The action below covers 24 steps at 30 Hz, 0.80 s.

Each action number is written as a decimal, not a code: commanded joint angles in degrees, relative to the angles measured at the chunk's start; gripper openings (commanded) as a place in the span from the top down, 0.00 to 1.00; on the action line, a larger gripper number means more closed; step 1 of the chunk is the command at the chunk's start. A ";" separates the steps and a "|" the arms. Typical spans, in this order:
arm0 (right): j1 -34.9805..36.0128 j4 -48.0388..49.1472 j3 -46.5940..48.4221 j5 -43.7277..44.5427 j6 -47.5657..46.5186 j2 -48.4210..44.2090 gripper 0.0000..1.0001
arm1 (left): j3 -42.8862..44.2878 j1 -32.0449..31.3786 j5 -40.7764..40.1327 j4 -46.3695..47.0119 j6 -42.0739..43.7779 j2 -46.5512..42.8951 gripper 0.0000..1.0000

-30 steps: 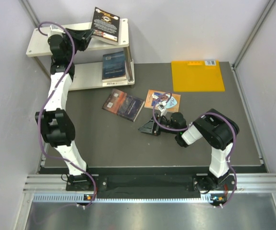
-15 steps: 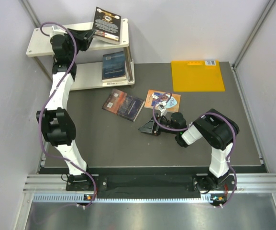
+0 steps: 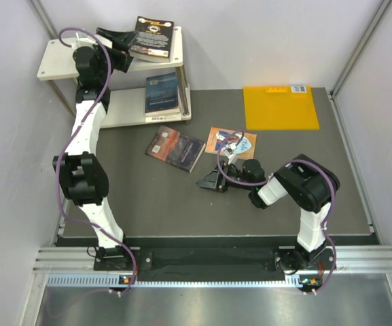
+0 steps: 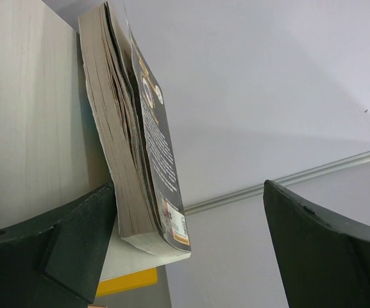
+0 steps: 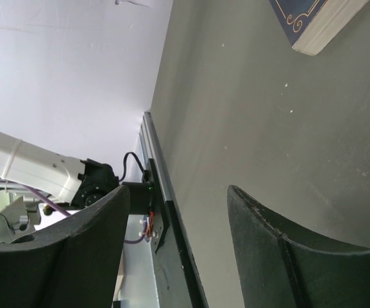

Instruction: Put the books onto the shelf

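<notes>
A black book with gold ornament (image 3: 153, 37) lies on the top board of the shelf (image 3: 56, 62), near its right end. My left gripper (image 3: 128, 46) stands wide open at the book's left edge. In the left wrist view the book (image 4: 140, 135) rests against the lower finger (image 4: 75, 237), the other finger well apart, and the gripper (image 4: 191, 247) grips nothing. A dark blue book (image 3: 163, 92) lies on the lower board. On the table lie a dark book with a reddish glow (image 3: 175, 147) and an orange-brown book (image 3: 231, 142). My right gripper (image 3: 212, 182) is open and empty, low over the table (image 5: 178, 250).
A large orange-yellow sheet (image 3: 280, 107) lies flat at the back right of the table. The shelf's metal legs (image 3: 183, 92) stand at the table's back left corner. A dark book's corner (image 5: 316, 22) shows in the right wrist view.
My left gripper has opened and let go of the black book, which now lies on the top board. The right arm has not moved.
</notes>
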 commanded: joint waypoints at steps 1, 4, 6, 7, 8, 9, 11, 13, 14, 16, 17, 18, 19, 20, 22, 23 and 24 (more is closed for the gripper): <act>0.10 4.70 -0.37 -0.62 -0.04 -0.16 0.37 | 3.25 -0.28 -0.79 -0.59 2.71 -1.65 0.01; 0.10 4.88 -0.37 -0.62 0.04 -0.07 0.37 | 5.54 -0.45 -0.62 -3.24 5.43 -1.83 0.01; 0.01 5.05 -0.37 -0.62 0.04 -0.07 0.37 | 5.98 -0.45 -0.01 -3.86 5.36 -2.09 0.01; 0.01 5.14 -0.28 -0.62 0.22 0.10 0.37 | 5.90 -0.45 0.35 -3.69 4.92 -2.09 0.01; 0.01 5.14 -0.28 -0.70 0.31 0.19 0.37 | 6.33 -0.54 0.79 -3.68 4.39 -2.01 0.01; 0.01 5.32 -0.28 -0.79 0.39 0.28 0.37 | 6.51 -0.54 0.96 -4.03 4.12 -2.09 0.01; 0.18 5.58 -0.46 -0.71 0.40 0.19 0.37 | 7.30 -0.63 1.14 -4.82 4.12 -2.27 0.01; 0.01 5.58 -0.55 -0.71 0.40 0.10 0.37 | 8.52 -0.72 0.53 -6.92 5.08 -2.09 0.01; 0.01 5.58 -0.55 -0.71 0.40 0.10 0.37 | 10.79 -0.80 0.27 -8.42 7.26 -1.83 0.01; 0.01 5.76 -0.55 -0.79 0.48 0.10 0.37 | 13.26 -1.07 -2.18 -14.46 10.78 -1.39 0.01; 0.01 5.84 -0.55 -0.79 0.48 0.19 0.37 | 15.63 -1.33 -3.59 -16.24 15.15 -1.30 0.01; 0.01 6.02 -0.55 -0.88 0.57 0.19 0.37 | 16.43 -1.51 -4.65 -18.86 17.20 -1.39 0.01; 0.01 6.20 -0.63 -0.88 0.66 0.19 0.37 | 17.05 -1.86 -7.70 -19.93 18.96 -1.48 0.01; 0.01 6.28 -0.64 -0.88 0.66 0.28 0.37 | 17.67 -2.03 -8.69 -20.81 21.93 -1.57 0.01; 0.10 6.63 -0.64 -1.06 0.84 0.45 0.37 | 18.02 -2.03 -8.79 -21.78 23.71 -0.95 0.01; -0.08 6.72 -0.64 -0.97 1.10 0.63 0.37 | 19.50 -2.03 -7.92 -22.66 25.20 -0.34 0.01; -0.08 7.16 -0.64 -1.06 1.27 0.72 0.37 | 20.56 -2.03 -6.95 -23.80 25.56 1.14 0.01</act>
